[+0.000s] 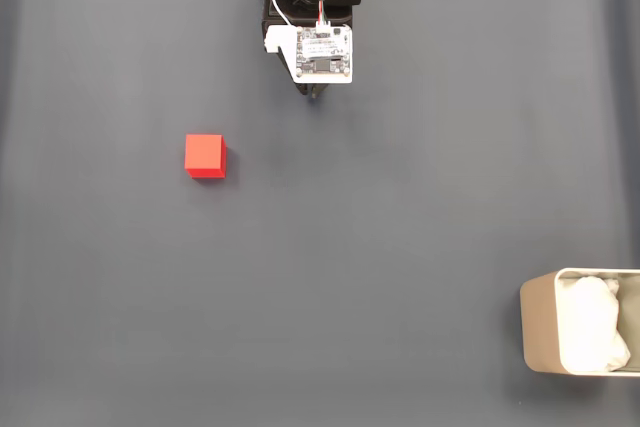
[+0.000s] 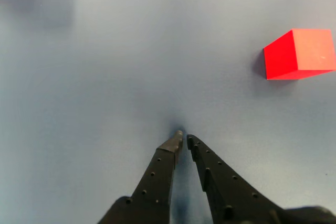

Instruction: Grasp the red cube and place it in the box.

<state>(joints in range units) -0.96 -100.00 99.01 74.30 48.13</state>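
Now I am at the very beginning of the reach, and nothing is held yet. In the wrist view my fingers (image 2: 184, 139) are pressed almost together, only a thin slit between the tips, and they hang over the bare grey surface (image 1: 400, 247). The red cube (image 1: 205, 156) lies alone on this surface. In the fixed view it is to the left of the arm (image 1: 312, 7) and lower in the picture, well apart from it. In the wrist view the same cube (image 2: 299, 54) appears at the upper right, with one corner turned toward me.

To do this step well, I think I must first spread the fingers wide, before I go down, because closed like this they would only push the cube away. Then I should swing the arm toward the cube until it sits in the middle of the wrist view, between the two tips. Because the cube looks rotated there, I would turn the wrist so that the fingers meet two flat faces and not the corners. I would lower slowly and close only when the tips are beside the cube.

The box (image 1: 540, 332) with its white padding (image 1: 592, 332) waits at the lower right edge of the fixed view, far from the cube, so the carry will be long.
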